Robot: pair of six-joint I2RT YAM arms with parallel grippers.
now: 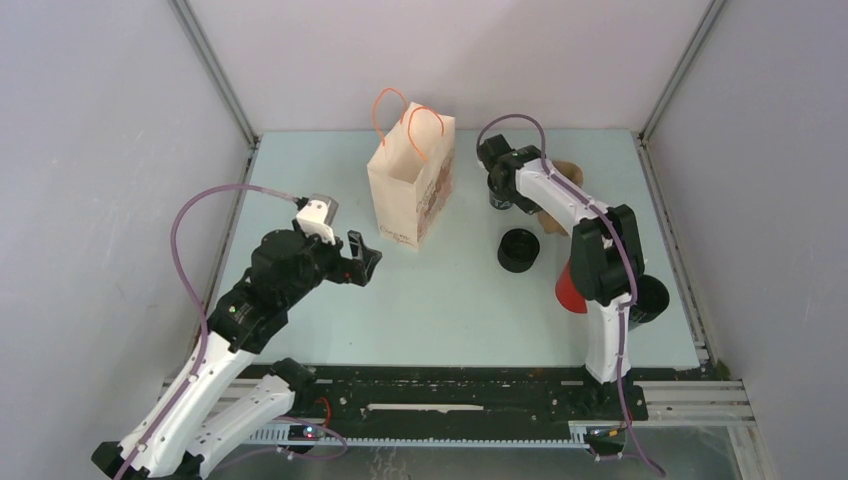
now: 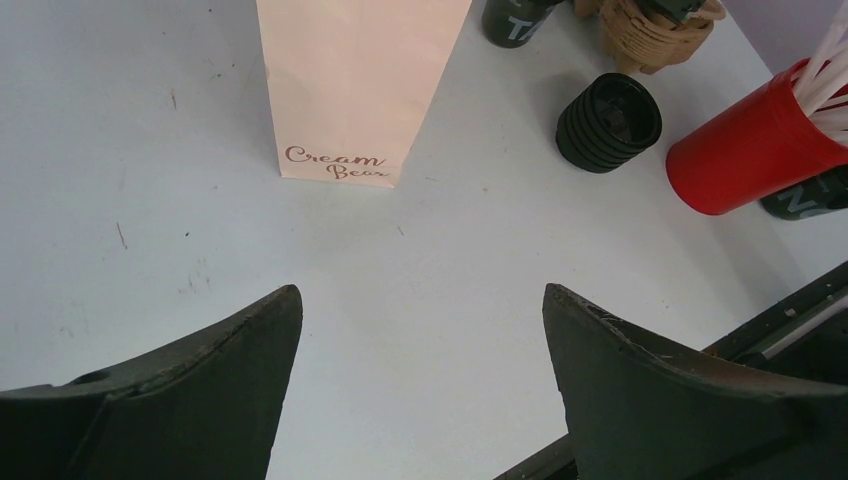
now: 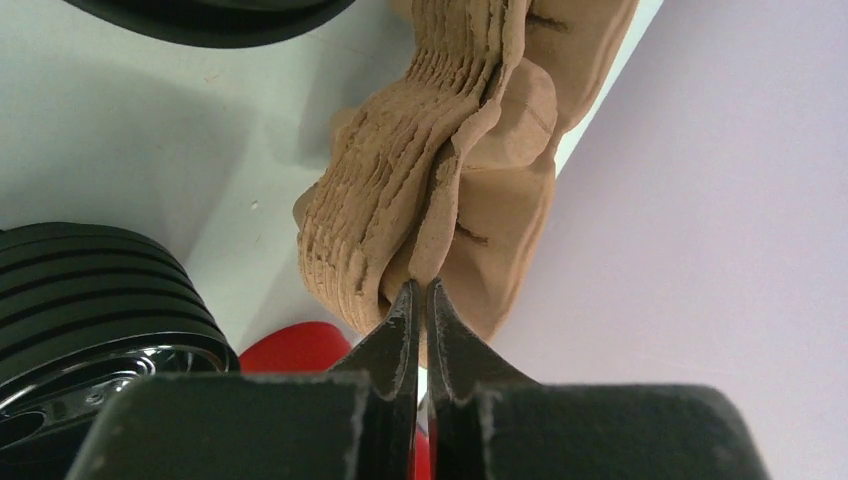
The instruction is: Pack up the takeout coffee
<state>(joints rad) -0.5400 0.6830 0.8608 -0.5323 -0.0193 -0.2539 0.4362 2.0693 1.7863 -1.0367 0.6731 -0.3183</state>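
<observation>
Takeout coffee [image 3: 90, 290] partly cropped; right pincer [image 3: 420, 300] closed at carrier [image 3: 450, 150], left pincer [image 2: 420, 290] wide, empty.

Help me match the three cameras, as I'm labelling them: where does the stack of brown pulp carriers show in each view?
Top external: the brown carrier stack sits at the far right of the table, partly hidden.
Left wrist: at the top edge, right of centre.
Right wrist: it fills the centre of the picture.
Shared landmark: the ribbed black stack close beside it.
</observation>
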